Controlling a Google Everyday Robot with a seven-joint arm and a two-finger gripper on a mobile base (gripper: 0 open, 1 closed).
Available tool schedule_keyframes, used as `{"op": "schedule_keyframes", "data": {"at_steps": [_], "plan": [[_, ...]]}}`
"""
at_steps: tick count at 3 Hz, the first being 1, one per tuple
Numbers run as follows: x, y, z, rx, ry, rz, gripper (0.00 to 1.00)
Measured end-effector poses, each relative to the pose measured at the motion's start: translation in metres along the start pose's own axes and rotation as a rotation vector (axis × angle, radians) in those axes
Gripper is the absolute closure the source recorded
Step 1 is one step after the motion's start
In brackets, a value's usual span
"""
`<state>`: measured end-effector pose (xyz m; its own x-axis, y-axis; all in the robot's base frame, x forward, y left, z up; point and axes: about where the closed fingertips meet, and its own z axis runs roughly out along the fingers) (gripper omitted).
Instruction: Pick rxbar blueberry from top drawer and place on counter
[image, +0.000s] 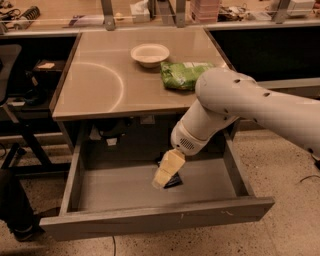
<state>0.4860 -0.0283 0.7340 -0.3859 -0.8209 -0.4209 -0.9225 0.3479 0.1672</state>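
My gripper (161, 179) hangs inside the open top drawer (115, 190), low over its grey floor and a little right of the middle. It points down and toward the drawer's front panel. I cannot tell whether it is clenched or released.

The rxbar blueberry (174, 180) lies flat on the drawer floor right at my gripper. Its dark wrapper shows just to the right of the tip and partly behind it. I cannot tell whether I am touching the bar. Any lettering on the wrapper is too small for me to read, so I can make out no brand name from here.

My white arm (240, 102) comes in from the right. It crosses the front right corner of the bench (95, 87) and bends down into the drawer.

On the bench a white bowl (150, 54) stands near the back edge, about midway across. A green crinkly bag (180, 75) lies just beside it to the right, close to my arm. The print on the bag is not legible. A pale curved mark (117, 82) shows on the left half of the bench top.

Behind the bench runs a tan shelf (75, 15) with metal posts and small clutter.
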Motion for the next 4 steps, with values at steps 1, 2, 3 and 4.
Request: {"op": "schedule_keyframes", "data": {"at_steps": [1, 2, 3, 4], "plan": [[-0.001, 0.000, 0.001, 0.001, -0.001, 0.003, 0.00], [0.003, -0.001, 0.005, 0.001, -0.032, 0.020, 0.00], [0.014, -0.014, 0.032, -0.003, -0.104, 0.170, 0.00], [0.015, -0.033, 0.049, 0.025, -0.173, 0.292, 0.00]]}}
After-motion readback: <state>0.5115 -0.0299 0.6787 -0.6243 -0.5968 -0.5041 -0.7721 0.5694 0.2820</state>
